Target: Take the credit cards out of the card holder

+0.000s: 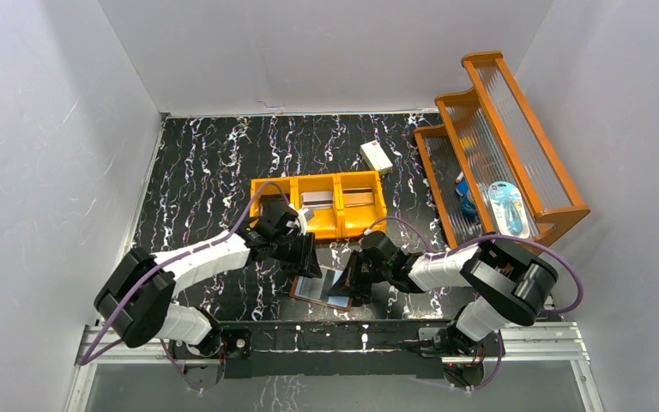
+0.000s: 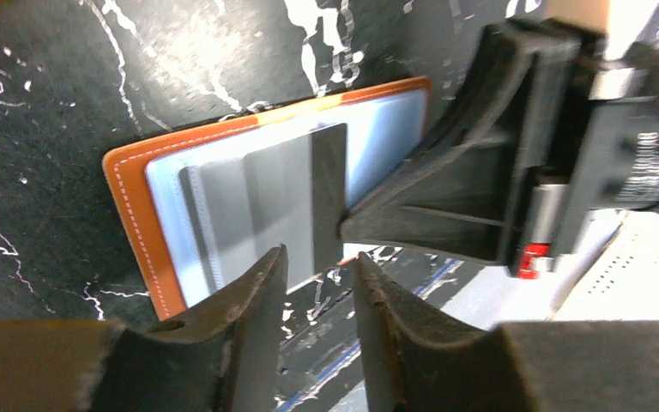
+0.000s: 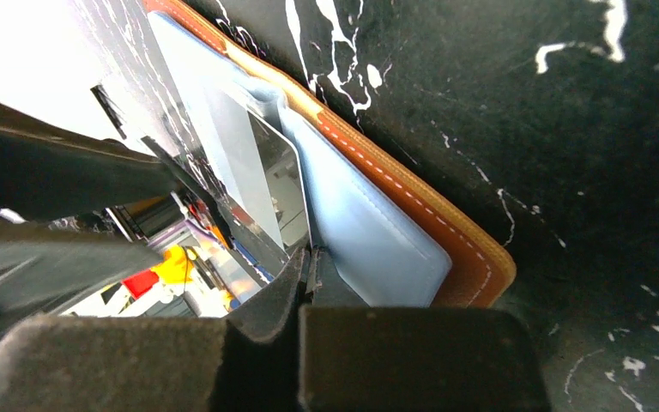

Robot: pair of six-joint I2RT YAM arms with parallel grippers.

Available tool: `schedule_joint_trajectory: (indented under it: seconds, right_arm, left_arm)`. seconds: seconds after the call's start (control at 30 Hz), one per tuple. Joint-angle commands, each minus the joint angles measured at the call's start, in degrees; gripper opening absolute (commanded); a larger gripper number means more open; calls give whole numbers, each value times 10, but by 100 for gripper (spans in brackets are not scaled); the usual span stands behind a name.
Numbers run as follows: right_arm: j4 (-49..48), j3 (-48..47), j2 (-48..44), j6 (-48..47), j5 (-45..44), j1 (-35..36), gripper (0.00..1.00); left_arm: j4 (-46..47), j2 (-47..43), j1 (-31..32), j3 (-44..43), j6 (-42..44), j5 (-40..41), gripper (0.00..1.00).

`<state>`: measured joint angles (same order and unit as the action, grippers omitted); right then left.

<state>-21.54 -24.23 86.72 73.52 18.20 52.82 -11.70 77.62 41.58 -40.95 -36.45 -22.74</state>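
The left arm reaches in from lower left; the left claw (image 1: pixel 303 255) is released, fingers parted. Just beside it at lower centre the wallet (image 1: pixel 322 290) lies open on the bench (image 1: pixel 197 163), a grey card (image 2: pixel 292 197) poking out. The right claw (image 1: pixel 356 276) is clenched, tips touching the card's edge.

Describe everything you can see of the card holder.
The card holder lies open and flat on the black marbled table, near its front edge. Tan-brown leather outside with pale stitching, pale blue-grey pockets inside. A grey card sticks partway out of one pocket. The right gripper, jaws shut, touches it at that card's edge.
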Motion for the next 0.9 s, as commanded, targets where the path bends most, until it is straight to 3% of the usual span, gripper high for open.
schedule_joint_trajectory:
  seconds: [0.0,0.13,0.37,0.57,0.7,0.87]
  right_arm:
    - [26,-10,-3,-3,-13,-4,4]
    - [17,-9,-4,5,-15,-5,10]
    - [-20,-12,6,23,-13,-7,26]
    - [-39,-17,23,28,-20,-7,29]
    - [-50,-17,30,26,-27,-8,25]
    - [-38,-12,14,20,-37,-7,5]
  left_arm:
    - [-3,46,8,45,-3,2,26]
    - [-16,44,9,66,-14,37,19]
    - [-29,43,10,77,-12,46,18]
    - [-32,42,10,76,-10,46,17]
    - [-34,40,11,72,-10,45,16]
    - [-38,32,11,69,-12,50,16]
